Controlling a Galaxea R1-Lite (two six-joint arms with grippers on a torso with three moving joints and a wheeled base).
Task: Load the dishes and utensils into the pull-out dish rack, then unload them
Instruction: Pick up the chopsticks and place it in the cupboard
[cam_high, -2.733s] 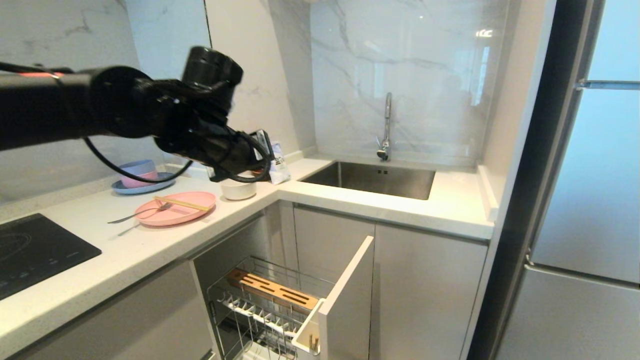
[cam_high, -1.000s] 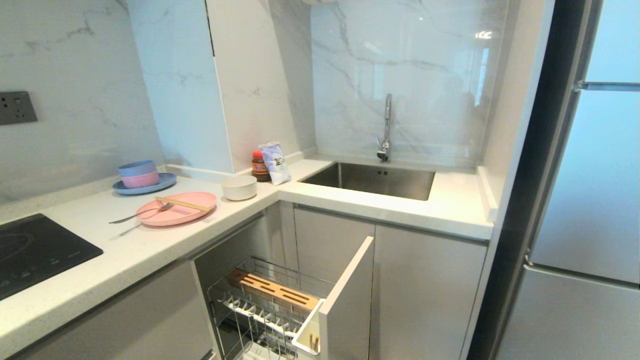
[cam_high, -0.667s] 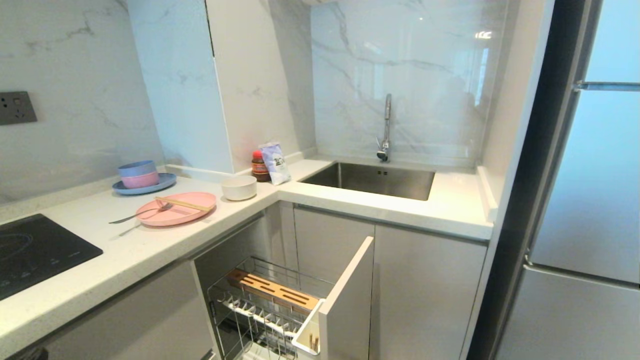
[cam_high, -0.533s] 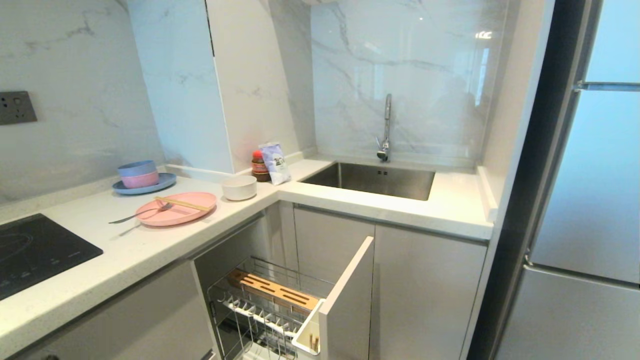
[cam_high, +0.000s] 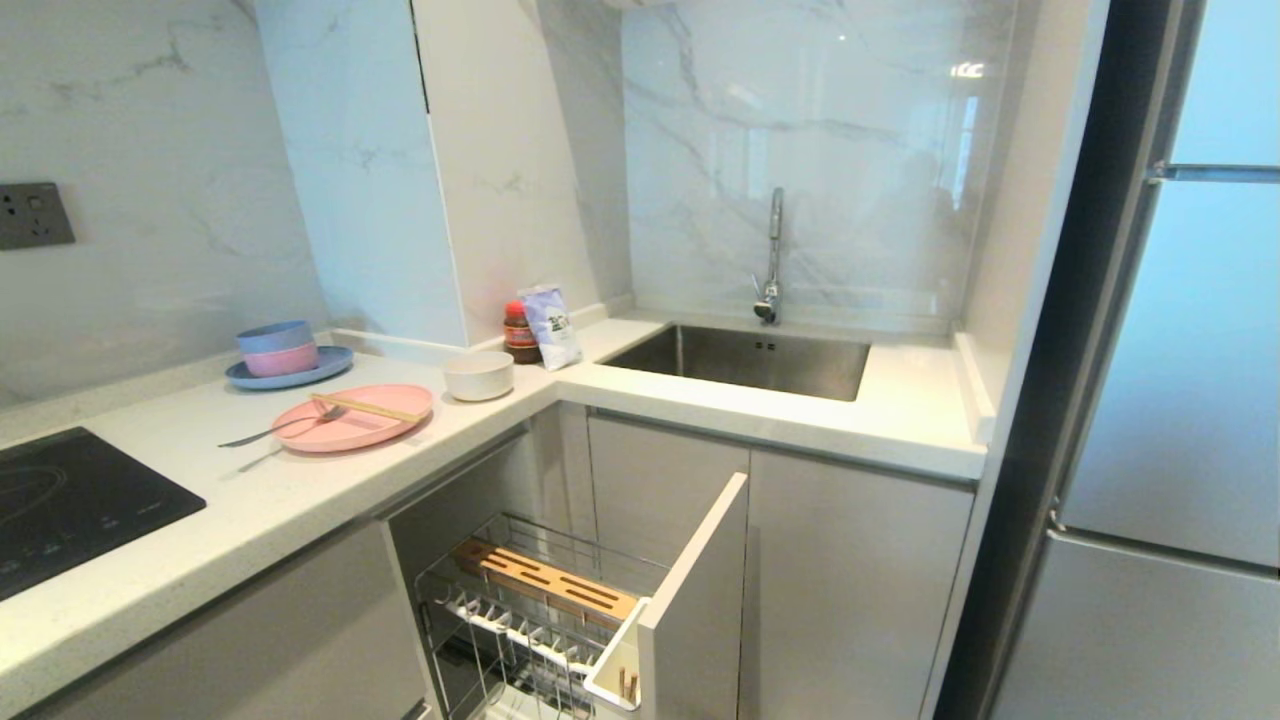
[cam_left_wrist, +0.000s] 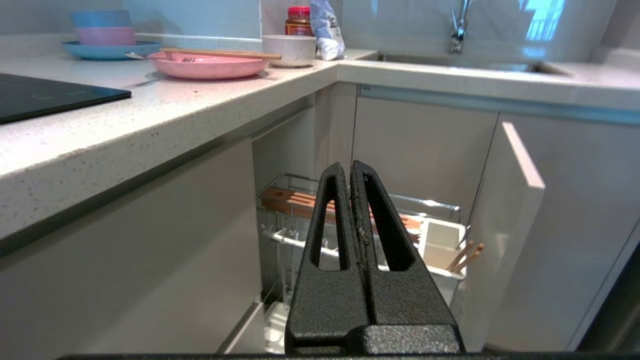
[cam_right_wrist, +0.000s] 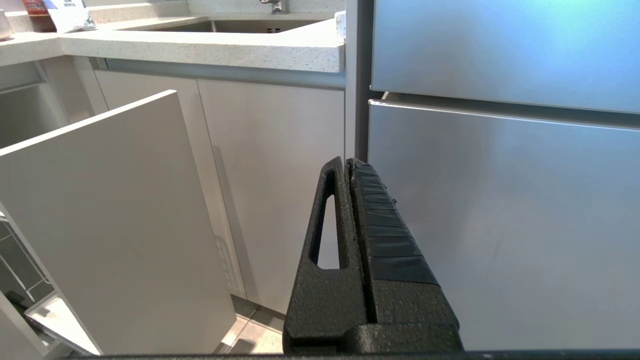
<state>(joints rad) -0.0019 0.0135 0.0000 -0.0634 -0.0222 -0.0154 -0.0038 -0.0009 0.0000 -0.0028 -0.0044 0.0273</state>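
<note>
The pink plate (cam_high: 352, 417) lies on the counter with the chopsticks (cam_high: 365, 407) across it and the fork (cam_high: 280, 428) resting on its left rim. The cream bowl (cam_high: 478, 375) stands just right of the plate. Below the counter the pull-out dish rack (cam_high: 545, 580) is drawn out, and its wooden strip and prongs show with no dishes on them. Neither arm shows in the head view. My left gripper (cam_left_wrist: 349, 167) is shut and empty, held low in front of the rack (cam_left_wrist: 295, 197). My right gripper (cam_right_wrist: 347, 162) is shut and empty, facing the cabinet beside the fridge.
A blue plate with stacked bowls (cam_high: 285, 362) sits at the back left, with a black cooktop (cam_high: 70, 505) nearer. A jar and packet (cam_high: 535, 330) stand by the sink (cam_high: 745, 360). The rack's panel front (cam_high: 700, 600) juts out. Brown sticks (cam_left_wrist: 467, 255) stand in its white holder (cam_left_wrist: 440, 245). The fridge (cam_high: 1170, 400) is at the right.
My left arm, raised over the counter by the bowl at first, has dropped out of the head view. The dishes, utensils and rack have not moved.
</note>
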